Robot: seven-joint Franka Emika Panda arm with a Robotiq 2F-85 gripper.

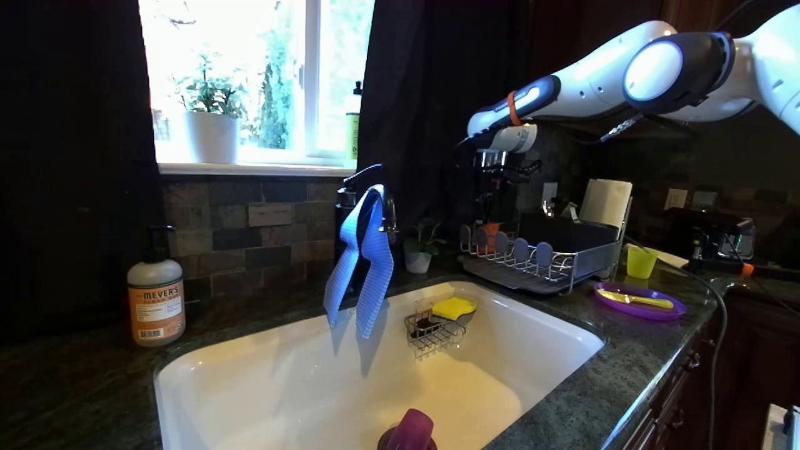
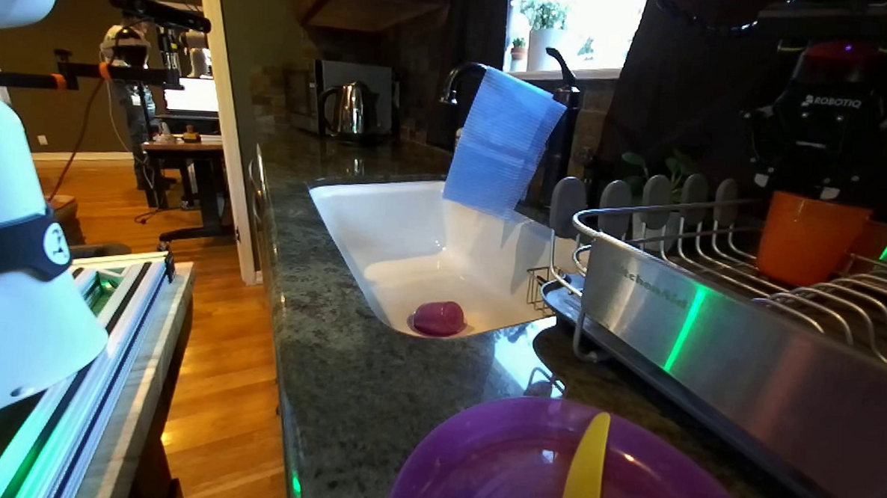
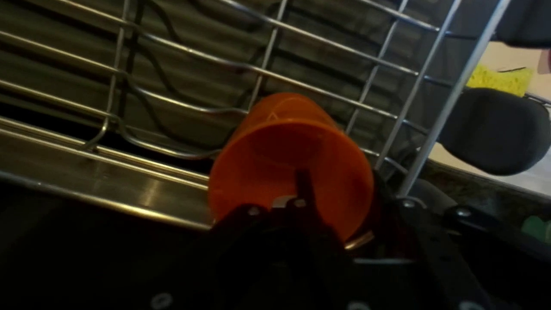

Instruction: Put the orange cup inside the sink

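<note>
The orange cup (image 2: 811, 239) stands mouth up in the wire dish rack, at its far end near the prongs. In an exterior view it shows only partly behind the rack's prongs (image 1: 490, 237). My gripper (image 2: 796, 186) points down at the cup's rim. In the wrist view the gripper (image 3: 340, 181) has one finger inside the orange cup (image 3: 271, 168) and the other outside its wall on the right. The fingers are apart, with the wall between them. The white sink (image 1: 269, 381) lies beside the rack; it also shows in an exterior view (image 2: 392, 224).
The dish rack (image 2: 680, 319) has metal walls and upright grey prongs (image 1: 521, 250) on the sink side. A blue cloth (image 1: 359, 269) hangs from the faucet over the sink. A purple object (image 2: 438, 318) lies in the sink. A purple plate (image 1: 662, 309) and yellow-green cup (image 1: 641, 261) stand on the counter.
</note>
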